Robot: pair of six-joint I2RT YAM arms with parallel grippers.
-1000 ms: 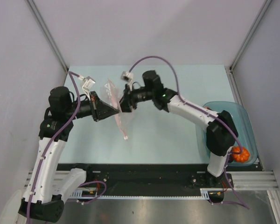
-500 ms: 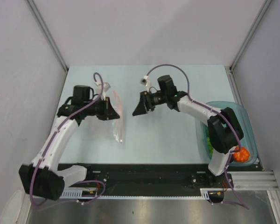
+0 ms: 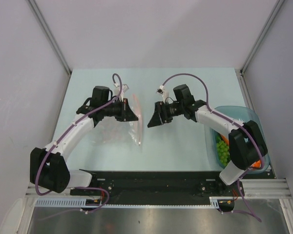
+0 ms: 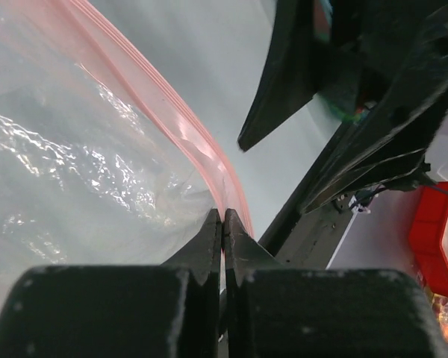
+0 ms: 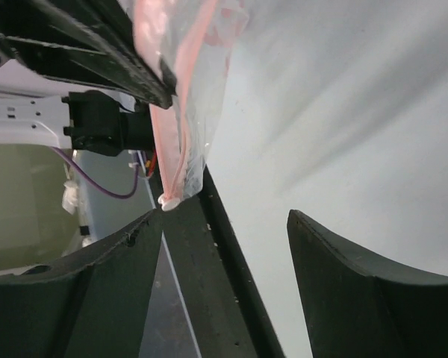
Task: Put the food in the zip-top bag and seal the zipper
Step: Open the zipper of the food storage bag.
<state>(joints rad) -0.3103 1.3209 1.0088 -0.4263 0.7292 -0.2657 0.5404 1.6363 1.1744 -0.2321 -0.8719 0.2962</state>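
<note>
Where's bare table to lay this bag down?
Bare table lies near-centre, between the zip-top bag and the teal bowl, and along the far edge. Crowded where the left pincer, shut on the bag, faces the open right pincer.

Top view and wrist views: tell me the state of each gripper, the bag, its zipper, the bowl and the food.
Left gripper: shut, pinching the zipper.
Right gripper: open, holding nothing, beside the bag without touching it.
Bag: held by its mouth edge, no food seen inside.
Zipper: pinched at one spot; sealed or not, cannot tell.
Bowl: upright, food inside.
Grapes: in the bowl, not yet bagged.
</note>
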